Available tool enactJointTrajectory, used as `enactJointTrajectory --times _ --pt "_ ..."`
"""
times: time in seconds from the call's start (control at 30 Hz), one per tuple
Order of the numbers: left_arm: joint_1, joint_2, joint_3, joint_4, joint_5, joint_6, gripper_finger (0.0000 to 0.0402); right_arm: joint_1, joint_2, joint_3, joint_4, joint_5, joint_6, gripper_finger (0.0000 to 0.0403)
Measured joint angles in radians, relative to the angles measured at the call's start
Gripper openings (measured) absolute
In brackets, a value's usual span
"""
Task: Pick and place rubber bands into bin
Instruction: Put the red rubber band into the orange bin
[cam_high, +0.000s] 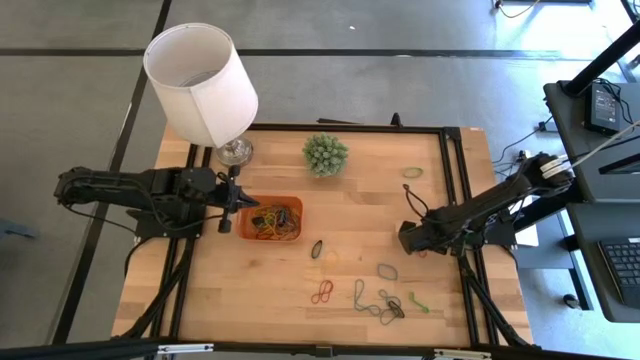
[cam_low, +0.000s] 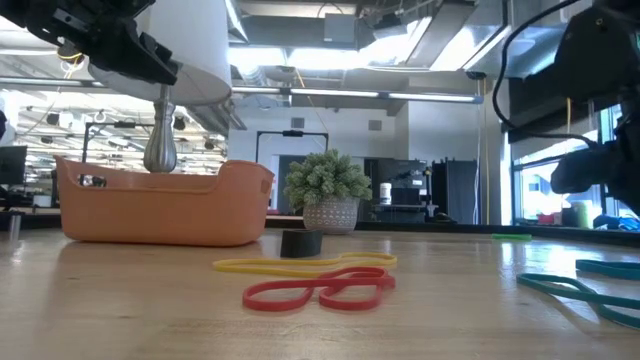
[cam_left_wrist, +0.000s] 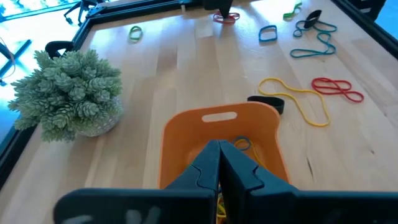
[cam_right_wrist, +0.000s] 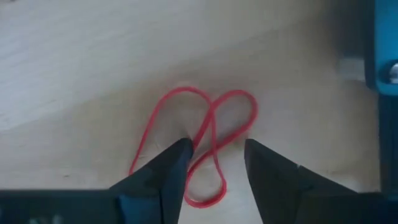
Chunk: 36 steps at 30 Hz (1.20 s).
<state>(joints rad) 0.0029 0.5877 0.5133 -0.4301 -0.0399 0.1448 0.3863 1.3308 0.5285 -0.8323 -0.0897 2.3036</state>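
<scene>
The orange bin (cam_high: 268, 220) sits left of the table's middle and holds several rubber bands (cam_high: 276, 224). My left gripper (cam_left_wrist: 219, 158) is shut with nothing between its fingers, just above the bin's left end (cam_high: 232, 211). More rubber bands lie loose on the wood: a red one (cam_high: 321, 292), teal ones (cam_high: 372, 300), a green one (cam_high: 412, 172). Near the right edge my right gripper (cam_high: 410, 238) points down, open, its fingers on either side of a twisted red rubber band (cam_right_wrist: 205, 134) that lies flat on the table.
A lamp with a white shade (cam_high: 200, 80) stands at the far left corner, just behind the bin. A small potted plant (cam_high: 325, 153) stands at the far middle. A black band (cam_high: 317, 249) and a yellow one (cam_left_wrist: 298, 99) lie right of the bin.
</scene>
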Motion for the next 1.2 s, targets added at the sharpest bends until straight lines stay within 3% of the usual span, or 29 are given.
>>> enactJointTrajectory --times 0.2,0.4,0.47,0.6,0.87,1.2 --pt "0.000 0.000 0.000 -0.001 0.000 0.000 0.0002 0.000 0.010 -0.011 0.017 0.017 -0.005 0.0144" --pt "0.000 0.000 0.000 0.000 -0.002 0.008 0.0001 0.001 0.013 0.000 0.025 0.068 -0.034 0.0032" --pt "0.000 0.000 0.000 0.000 -0.002 0.008 0.0002 0.002 0.012 0.000 0.027 0.076 -0.036 0.0011" --pt "0.000 0.000 0.000 0.000 -0.002 0.008 0.0002 0.005 0.015 0.032 0.002 0.090 -0.064 0.0006" --pt "0.000 0.000 0.000 0.015 -0.044 0.009 0.0002 0.003 0.016 0.281 -0.198 0.303 -0.208 0.0002" --pt "0.000 0.000 0.000 0.015 -0.055 0.068 0.0002 -0.016 0.083 0.626 -0.240 0.596 -0.644 0.0001"
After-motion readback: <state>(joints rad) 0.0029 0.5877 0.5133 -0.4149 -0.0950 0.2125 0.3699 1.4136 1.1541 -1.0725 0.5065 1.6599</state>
